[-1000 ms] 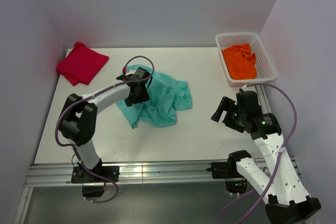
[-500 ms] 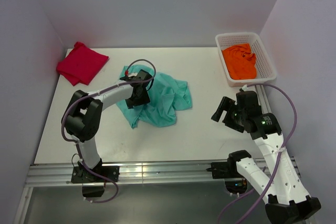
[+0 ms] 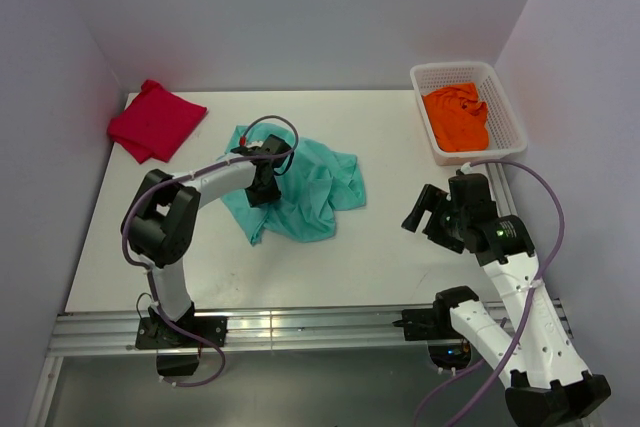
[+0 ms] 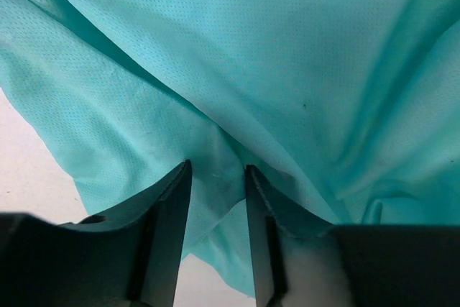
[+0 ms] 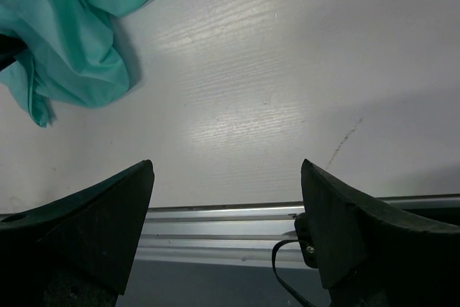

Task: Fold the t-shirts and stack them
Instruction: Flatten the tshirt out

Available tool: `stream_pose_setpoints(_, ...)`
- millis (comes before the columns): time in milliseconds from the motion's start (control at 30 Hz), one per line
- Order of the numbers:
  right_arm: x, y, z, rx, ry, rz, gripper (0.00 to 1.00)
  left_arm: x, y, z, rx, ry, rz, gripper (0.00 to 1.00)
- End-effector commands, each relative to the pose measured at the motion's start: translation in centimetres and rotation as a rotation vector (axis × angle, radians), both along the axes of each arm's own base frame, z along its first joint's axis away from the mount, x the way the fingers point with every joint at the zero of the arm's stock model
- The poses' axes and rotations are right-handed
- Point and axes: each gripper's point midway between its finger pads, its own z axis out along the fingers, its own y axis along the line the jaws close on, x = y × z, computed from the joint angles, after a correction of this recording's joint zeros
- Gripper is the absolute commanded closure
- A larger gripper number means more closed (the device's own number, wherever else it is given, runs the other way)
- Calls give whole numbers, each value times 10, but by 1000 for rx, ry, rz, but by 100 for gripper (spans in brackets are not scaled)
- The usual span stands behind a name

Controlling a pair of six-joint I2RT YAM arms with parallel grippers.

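Now, left claw point(image 4: 215, 174): narrowed, closing on fold of teal t-shirt point(image 3: 312, 192).
Right claw point(image 5: 226, 170): spread wide over bench point(image 3: 380, 247), 4 o'clock.
Teal t-shirt: crumpled, bench centre.
Red t-shirt point(image 3: 155, 122): folded, 10 o'clock.
Orange t-shirt point(image 3: 457, 117): bunched in basket point(image 3: 512, 112), 2 o'clock.

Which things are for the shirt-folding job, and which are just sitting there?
For the job: teal t-shirt, red t-shirt, orange t-shirt.
Just there: white basket holding the orange one, table.
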Motion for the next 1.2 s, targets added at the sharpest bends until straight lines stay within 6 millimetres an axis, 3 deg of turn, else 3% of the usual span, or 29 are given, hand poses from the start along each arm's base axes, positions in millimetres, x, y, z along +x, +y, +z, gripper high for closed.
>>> stream_pose_setpoints(0,7,0,0,-6,-26,-11,10,12,-3,19,0,-57,6,61)
stream_pose_setpoints(200,16,6,18,26,-99,17,10,16,3,46,1,-115,39,74)
stream_pose_setpoints(267,21,12,28,50,-131,42,10,15,6,57,-4,-138,49,84)
stream_pose_setpoints(400,47,27,46,89,-157,79,10,12,15,94,-32,-216,78,99)
stream_pose_setpoints(467,61,33,59,98,-176,80,11,8,20,104,-40,-229,90,100)
stream_pose_setpoints(533,77,51,55,90,-139,120,11,2,25,119,-69,-261,106,100)
stream_pose_setpoints(567,86,58,65,85,-154,131,11,-1,28,122,-75,-265,110,100)
stream_pose_setpoints(600,98,66,49,43,-90,136,11,-5,31,128,-91,-276,118,100)
stream_pose_setpoints(633,104,84,59,35,-97,182,11,-8,31,129,-101,-277,116,100)
stream_pose_setpoints(667,109,93,54,15,-70,197,12,-11,32,130,-108,-277,116,100)
stream_pose_setpoints(700,119,101,34,-26,-6,200,12,-16,35,130,-114,-277,116,100)
stream_pose_setpoints(767,127,127,34,-26,6,240,13,-25,37,130,-128,-271,114,100)
stream_pose_setpoints(800,134,136,17,-47,53,246,13,-28,38,130,-133,-268,115,100)
stream_pose_setpoints(867,143,159,18,-41,54,274,13,-36,41,127,-143,-259,117,100)
stream_pose_setpoints(900,147,167,1,-61,100,283,14,-40,42,134,-160,-276,117,100)
stream_pose_setpoints(967,156,185,3,-58,101,301,14,-48,46,134,-165,-280,114,100)
stream_pose_setpoints(1000,158,191,-12,-79,141,310,14,-51,49,140,-177,-298,119,100)
stream_pose_setpoints(1067,169,203,-9,-90,121,314,14,-58,53,139,-175,-292,121,100)
stream_pose_setpoints(1100,168,210,-21,-108,150,329,14,-61,55,142,-182,-300,121,100)
stream_pose_setpoints(1167,176,221,-15,-110,132,333,15,-68,59,142,-186,-299,124,99)
